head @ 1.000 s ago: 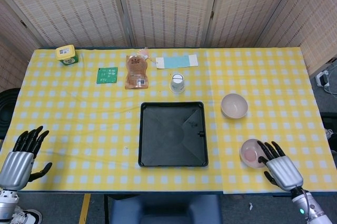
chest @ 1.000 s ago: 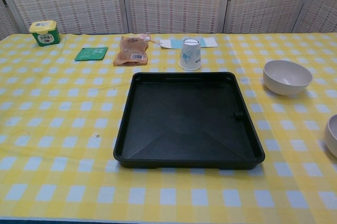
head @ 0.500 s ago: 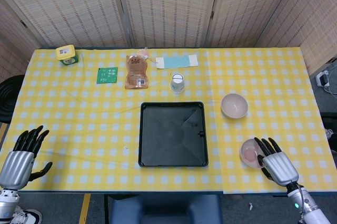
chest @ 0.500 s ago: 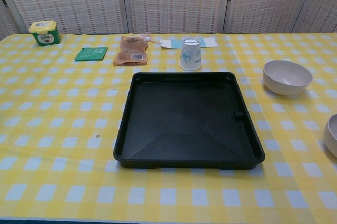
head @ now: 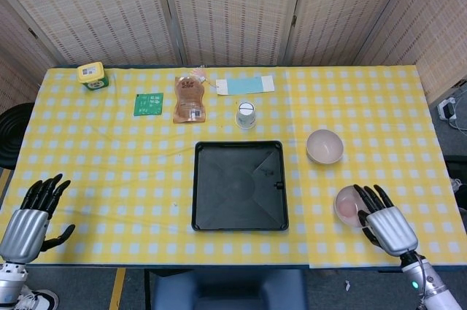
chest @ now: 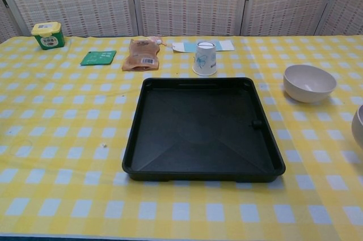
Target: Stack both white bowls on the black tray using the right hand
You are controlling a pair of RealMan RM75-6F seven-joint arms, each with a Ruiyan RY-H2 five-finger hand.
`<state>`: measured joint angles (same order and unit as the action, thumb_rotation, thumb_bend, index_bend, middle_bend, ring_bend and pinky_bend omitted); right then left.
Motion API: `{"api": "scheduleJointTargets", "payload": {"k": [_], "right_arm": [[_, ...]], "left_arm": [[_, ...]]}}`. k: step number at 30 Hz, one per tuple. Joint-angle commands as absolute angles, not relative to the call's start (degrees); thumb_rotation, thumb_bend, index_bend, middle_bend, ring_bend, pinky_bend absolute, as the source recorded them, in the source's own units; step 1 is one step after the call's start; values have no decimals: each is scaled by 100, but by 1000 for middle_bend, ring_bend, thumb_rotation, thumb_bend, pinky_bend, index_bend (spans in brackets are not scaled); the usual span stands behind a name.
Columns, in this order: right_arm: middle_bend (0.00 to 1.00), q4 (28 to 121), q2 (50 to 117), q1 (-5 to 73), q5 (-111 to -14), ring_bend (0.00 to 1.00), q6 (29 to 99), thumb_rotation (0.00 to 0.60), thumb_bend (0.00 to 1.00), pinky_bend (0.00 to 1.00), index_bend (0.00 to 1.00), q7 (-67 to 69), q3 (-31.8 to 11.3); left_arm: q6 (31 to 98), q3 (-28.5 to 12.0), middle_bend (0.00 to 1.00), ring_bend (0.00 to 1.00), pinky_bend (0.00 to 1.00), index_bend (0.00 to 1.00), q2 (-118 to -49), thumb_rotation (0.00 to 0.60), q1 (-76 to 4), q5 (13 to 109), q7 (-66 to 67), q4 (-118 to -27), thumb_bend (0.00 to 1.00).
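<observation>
Partly the right hand (head: 385, 224) hides the near white bowl (head: 344, 206).

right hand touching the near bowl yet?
Cannot tell. In the head view the right hand's fingers overlap the near bowl's rim, but no contact or gap shows plainly; the chest view omits the hand.

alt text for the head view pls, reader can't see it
Seen from above, the right robot hand holds a white bowl at the near right of a yellow checked table. An empty black tray sits at centre, and a second white bowl beside it.
</observation>
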<state>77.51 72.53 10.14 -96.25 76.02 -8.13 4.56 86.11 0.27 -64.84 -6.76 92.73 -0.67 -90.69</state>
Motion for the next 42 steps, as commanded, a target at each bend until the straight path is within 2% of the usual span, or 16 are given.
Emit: {"api": "scheduleJointTargets", "payload": {"k": [1, 5, 9, 17, 27, 36, 39, 42], "right_arm": [[0, 8061, 7090, 1147, -9769, 0, 7669, 600, 520, 0, 688, -862, 366], [0, 8666, 6890, 1472, -9926, 0, 7498, 600, 520, 0, 689, -1137, 202], [0, 9225, 6817, 1876, -9896, 0, 7017, 600, 520, 0, 689, -1482, 11], [0, 9767, 7296, 2652, -9278, 0, 5851, 600, 519, 0, 689, -2382, -428], [0, 9240, 8457, 3575, -8052, 0, 4779, 600, 519, 0, 689, -3047, -934], [0, 8560, 9155, 4015, -7419, 0, 4553, 600, 520, 0, 689, -3361, -965], [0, 8405, 9248, 4075, -7394, 0, 4583, 600, 520, 0, 637, -3244, -945], [0, 8315, 9279, 4099, -7392, 0, 4644, 600, 520, 0, 482, -3109, -916]], "left_arm": [[8607, 27, 0, 0, 0, 0, -6479, 600, -678, 9271, -70, -9074, 310], [8572, 35, 0, 0, 0, 0, -6458, 600, -685, 9251, -52, -9106, 311], [8571, 36, 0, 0, 0, 0, -6415, 600, -681, 9237, -82, -9142, 311], [8638, 34, 0, 0, 0, 0, -6361, 600, -649, 9244, -132, -9166, 311], [8623, 24, 0, 0, 0, 0, -6336, 600, -656, 9225, -180, -9158, 310], [8669, -43, 0, 0, 0, 0, -6321, 600, -632, 9118, -235, -9113, 309], [8650, -52, 0, 0, 0, 0, -6310, 600, -636, 9090, -263, -9107, 309], [8632, -62, 0, 0, 0, 0, -6309, 600, -643, 9067, -268, -9102, 309]]}}
